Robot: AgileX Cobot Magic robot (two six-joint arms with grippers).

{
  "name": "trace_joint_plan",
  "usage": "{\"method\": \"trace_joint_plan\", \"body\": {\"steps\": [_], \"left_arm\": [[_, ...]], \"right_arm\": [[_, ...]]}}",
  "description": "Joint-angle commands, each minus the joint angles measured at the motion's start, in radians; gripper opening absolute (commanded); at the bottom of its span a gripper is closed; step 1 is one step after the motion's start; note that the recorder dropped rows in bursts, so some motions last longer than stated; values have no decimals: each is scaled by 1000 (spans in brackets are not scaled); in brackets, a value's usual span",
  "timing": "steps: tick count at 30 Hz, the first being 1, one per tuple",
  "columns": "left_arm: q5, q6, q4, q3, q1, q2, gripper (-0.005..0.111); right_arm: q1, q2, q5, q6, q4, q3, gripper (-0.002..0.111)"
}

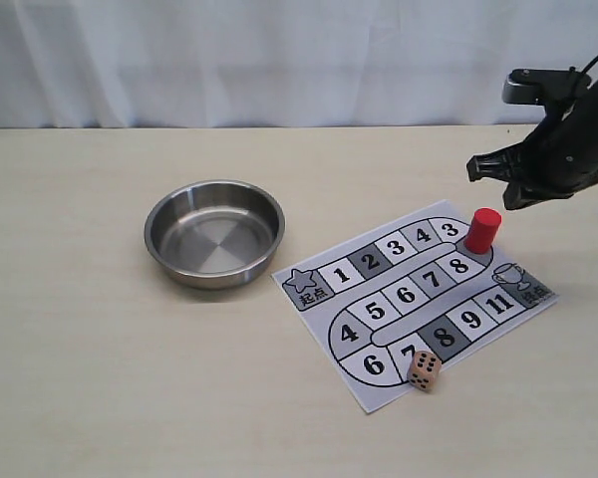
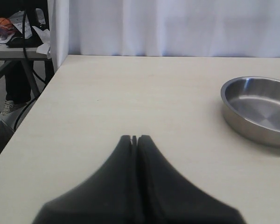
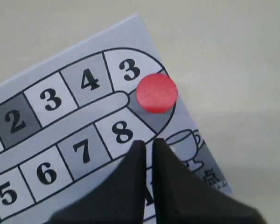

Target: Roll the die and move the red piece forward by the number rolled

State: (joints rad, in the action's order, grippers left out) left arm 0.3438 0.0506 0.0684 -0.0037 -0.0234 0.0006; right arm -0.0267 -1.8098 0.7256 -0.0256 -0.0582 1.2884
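Two grippers here and neither one is holding anything. The right gripper [image 1: 488,184] hangs in the air up above the red piece [image 1: 482,230], clearly apart from it. In the right wrist view, its fingers [image 3: 139,154] are drawn nearly together with just a thin slit between them and nothing in it. The left gripper [image 2: 134,139] only shows up in its own wrist view, with its tips pressed together over bare surface [image 2: 130,93]. The steel bowl [image 2: 259,109] sits off to one side of it.

The red piece stands upright on the paper game board [image 1: 406,295], right on the grey bend of the track between the square marked 3 and the one marked 8. From above it looks like a plain red disc [image 3: 157,93] just beside that 3, and the board [image 3: 51,100] runs off under the gripper.

The die [image 1: 425,371] rests at the board's near edge, next to the 7 in the bottom row, well apart from the red piece. Its pips are too small to count for sure.

The round steel bowl [image 1: 213,232] sits on the pale surface [image 1: 80,349] near the board's star corner, not touching the paper.
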Motion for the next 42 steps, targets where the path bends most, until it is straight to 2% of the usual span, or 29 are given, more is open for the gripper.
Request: {"method": "trace_joint_plan", "body": {"steps": [1,8,14,22,42], "left_arm": [[-13,6,0,4,0,-1,0],[-13,6,0,4,0,-1,0],[-13,6,0,4,0,-1,0],[-13,6,0,4,0,-1,0],[-13,6,0,4,0,-1,0]], "right_arm": [[6,38,104,16,53,4,4],[28,59,295,38,99,2,4],[29,167,319,26,97,-97,4],[29,456,304,48,79,-257,4],[29,1277,274,41,5,-259,4]]}}
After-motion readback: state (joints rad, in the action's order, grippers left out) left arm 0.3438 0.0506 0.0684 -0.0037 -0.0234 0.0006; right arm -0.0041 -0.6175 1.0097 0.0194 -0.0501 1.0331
